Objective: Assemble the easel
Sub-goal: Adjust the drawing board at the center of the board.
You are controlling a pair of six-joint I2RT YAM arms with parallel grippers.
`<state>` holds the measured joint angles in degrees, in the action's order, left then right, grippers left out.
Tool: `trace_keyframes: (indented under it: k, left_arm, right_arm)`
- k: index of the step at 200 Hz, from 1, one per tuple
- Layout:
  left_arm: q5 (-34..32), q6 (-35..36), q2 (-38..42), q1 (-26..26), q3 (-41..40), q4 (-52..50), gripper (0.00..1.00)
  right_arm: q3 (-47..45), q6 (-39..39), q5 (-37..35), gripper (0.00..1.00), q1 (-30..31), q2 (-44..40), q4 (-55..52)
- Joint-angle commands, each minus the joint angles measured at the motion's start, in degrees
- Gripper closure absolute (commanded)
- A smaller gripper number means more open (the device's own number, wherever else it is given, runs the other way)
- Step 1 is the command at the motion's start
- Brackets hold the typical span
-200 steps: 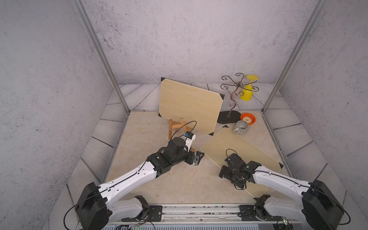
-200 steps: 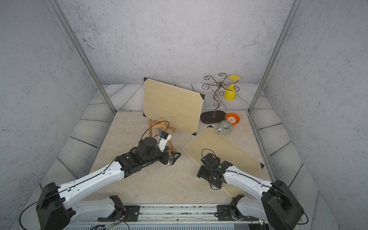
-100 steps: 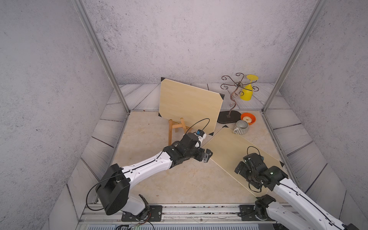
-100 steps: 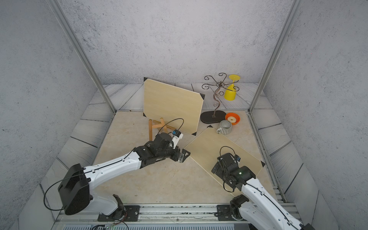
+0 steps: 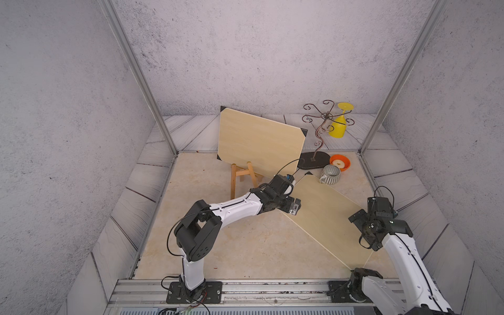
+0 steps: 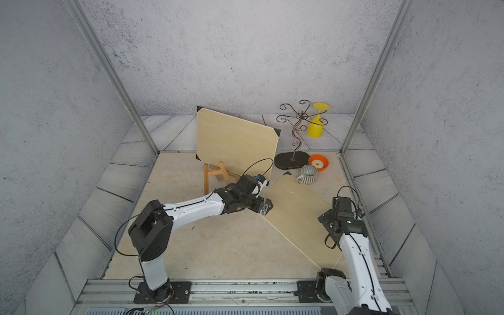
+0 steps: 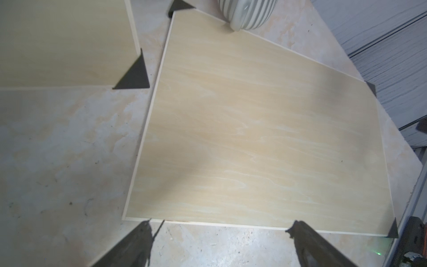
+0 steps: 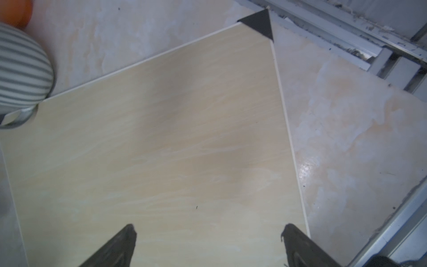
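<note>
Toward the desk's back edge an upright board [image 5: 259, 144] is propped on the wooden easel [image 5: 241, 177]. The left gripper [image 7: 219, 225] is held spread at the left edge of the flat board [image 5: 327, 215], the right gripper [image 8: 208, 227] spread over its right edge, presumably for lifting; a striped mug [image 5: 330, 175] is seen touching its far edge

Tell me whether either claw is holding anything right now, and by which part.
Nothing is held. The left claw and right claw both stand open near the flat board, gripping none of it.
</note>
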<state>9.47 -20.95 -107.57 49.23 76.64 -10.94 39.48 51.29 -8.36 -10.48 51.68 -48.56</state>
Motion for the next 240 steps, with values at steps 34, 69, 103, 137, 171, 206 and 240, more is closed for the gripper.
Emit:
trace_keyframes:
  k: [34, 69, 103, 137, 171, 206, 240]
  left_arm:
    - [-1.15, 1.23, -7.2, -2.83, 4.7, -1.41, 0.03]
    - [1.21, 1.44, -10.51, -3.88, 4.61, 1.48, 0.03]
    - [-0.21, 1.48, -13.16, -4.23, 5.32, 2.06, 0.03]
    - [2.83, 1.53, -15.01, -4.42, 6.39, 0.64, 0.03]
    - [7.88, -0.82, -13.62, -3.89, 2.46, 2.84, 0.03]
    - [10.15, -1.88, -10.97, -2.5, -2.97, 3.69, 0.04]
    - [11.58, -3.45, -6.88, -1.34, -8.48, 5.72, 0.04]
  right_arm:
    - [-3.01, -3.38, 3.76, 0.01, -10.47, 3.88, 5.54]
    - [-3.85, -4.52, 4.52, 0.01, -13.98, 7.52, 7.3]
    - [-5.39, -4.31, 3.43, 0.01, -15.97, 7.64, 8.29]
    - [-5.51, -5.82, 4.31, 0.01, -18.35, 9.44, 10.4]
    - [-5.1, -7.3, 6.73, 0.01, -20.82, 14.31, 13.11]
    - [-3.92, -7.94, 6.05, 0.01, -22.49, 16.3, 14.73]
    - [-2.13, -9.49, 8.69, 0.01, -26.01, 23.36, 16.44]
